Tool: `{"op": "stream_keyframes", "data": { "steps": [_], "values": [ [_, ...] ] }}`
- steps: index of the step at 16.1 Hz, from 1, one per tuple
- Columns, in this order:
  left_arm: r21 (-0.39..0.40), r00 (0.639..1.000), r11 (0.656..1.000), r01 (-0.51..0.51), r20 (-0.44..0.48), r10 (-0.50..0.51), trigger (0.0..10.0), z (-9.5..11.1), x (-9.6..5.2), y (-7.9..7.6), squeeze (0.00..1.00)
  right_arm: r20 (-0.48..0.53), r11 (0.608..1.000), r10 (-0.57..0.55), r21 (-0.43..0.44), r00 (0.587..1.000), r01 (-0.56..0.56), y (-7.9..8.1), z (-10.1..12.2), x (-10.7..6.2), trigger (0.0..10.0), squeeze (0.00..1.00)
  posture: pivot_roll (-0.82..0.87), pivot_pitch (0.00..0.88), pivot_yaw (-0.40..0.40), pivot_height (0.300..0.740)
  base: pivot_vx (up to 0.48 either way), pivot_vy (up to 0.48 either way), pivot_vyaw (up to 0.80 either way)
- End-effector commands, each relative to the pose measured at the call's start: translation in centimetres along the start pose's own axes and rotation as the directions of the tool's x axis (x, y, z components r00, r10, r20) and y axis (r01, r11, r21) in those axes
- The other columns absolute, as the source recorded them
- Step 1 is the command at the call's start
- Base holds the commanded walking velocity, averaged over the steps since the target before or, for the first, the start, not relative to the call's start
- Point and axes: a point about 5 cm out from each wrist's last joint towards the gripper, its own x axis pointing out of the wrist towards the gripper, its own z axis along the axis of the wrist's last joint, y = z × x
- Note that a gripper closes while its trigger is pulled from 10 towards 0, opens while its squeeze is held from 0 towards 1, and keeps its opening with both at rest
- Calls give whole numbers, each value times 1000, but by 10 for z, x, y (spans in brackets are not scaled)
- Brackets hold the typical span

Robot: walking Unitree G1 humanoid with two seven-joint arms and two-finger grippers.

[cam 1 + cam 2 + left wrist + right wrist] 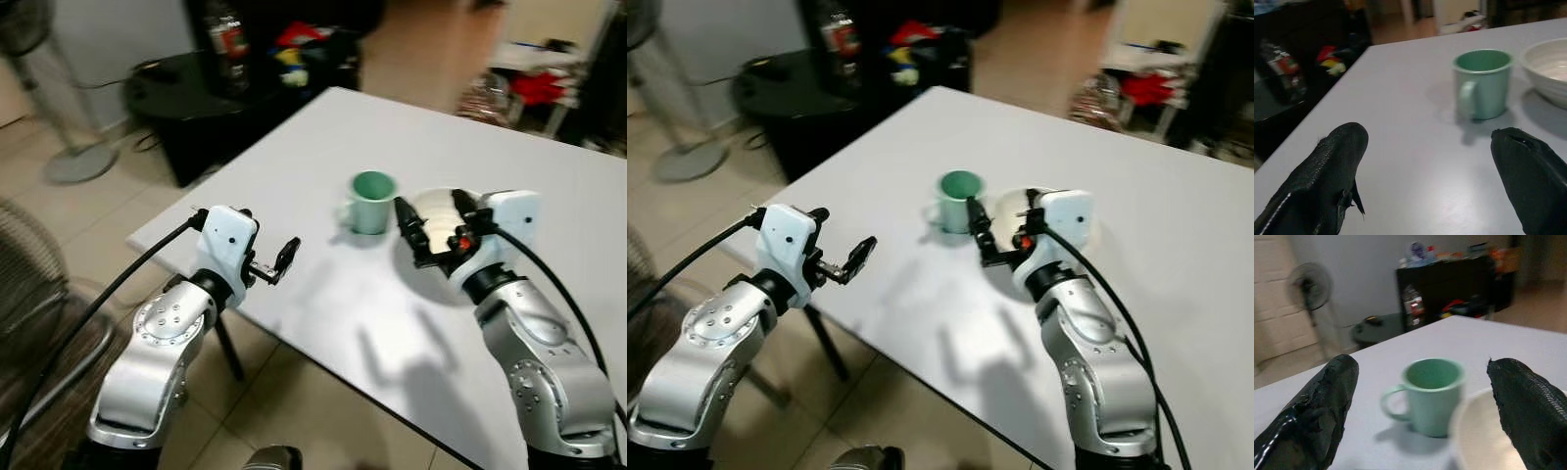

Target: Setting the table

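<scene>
White and wide, the surface (323, 323) runs across a tiled room, with a dark cabinet (265, 59) behind it and a standing fan (59, 127) off to the robot's left. On it sit a white bowl (1550, 68) and, just beside it on the robot's left, a green mug (371, 202), upright with its handle turned toward the near-left edge.

The right arm reaches over the surface, its elbow low and its wrist raised; the right claw (431, 227) hangs spread above the bowl's near rim, pinching nothing. To do this step well, it should probably straddle the bowl's rim squarely before pinching, keeping clear of the mug.

The left arm is bent at the surface's near-left edge, its left claw (279, 260) spread and empty, pointing toward the mug.
</scene>
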Motion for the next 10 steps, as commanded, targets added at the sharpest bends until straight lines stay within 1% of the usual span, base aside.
{"op": "stream_keyframes", "data": {
  "steps": [1,2,3,4,6,10],
  "values": [
    [16,999,999,-39,0,39,10000,-1,-1,4,0,14,999,44,2,999,-44,7,0,1,10000,1000,56,0,64,740,0,0,800],
    [-5,998,998,-68,9,68,10000,-1,-1,6,0,13,997,78,-8,997,-78,13,-3,-1,10000,1000,49,0,69,740,0,0,800],
    [-10,995,995,-98,5,98,10000,-3,0,7,0,8,995,101,-6,995,-101,18,-7,-6,10000,1000,39,0,79,740,0,0,800],
    [7,993,993,-115,-4,115,10000,-6,0,7,0,1,994,110,-4,994,-110,20,-10,-9,10000,1000,41,0,80,740,0,0,800],
    [7,993,993,-121,-5,121,10000,-7,1,6,0,-22,996,93,5,995,-93,19,-17,-13,10000,1000,41,0,79,740,0,0,800],
    [27,991,991,-133,2,133,10000,-6,1,9,0,-22,995,99,1,995,-99,20,-19,-13,10000,1000,50,0,70,740,0,0,800]
  ]
}}
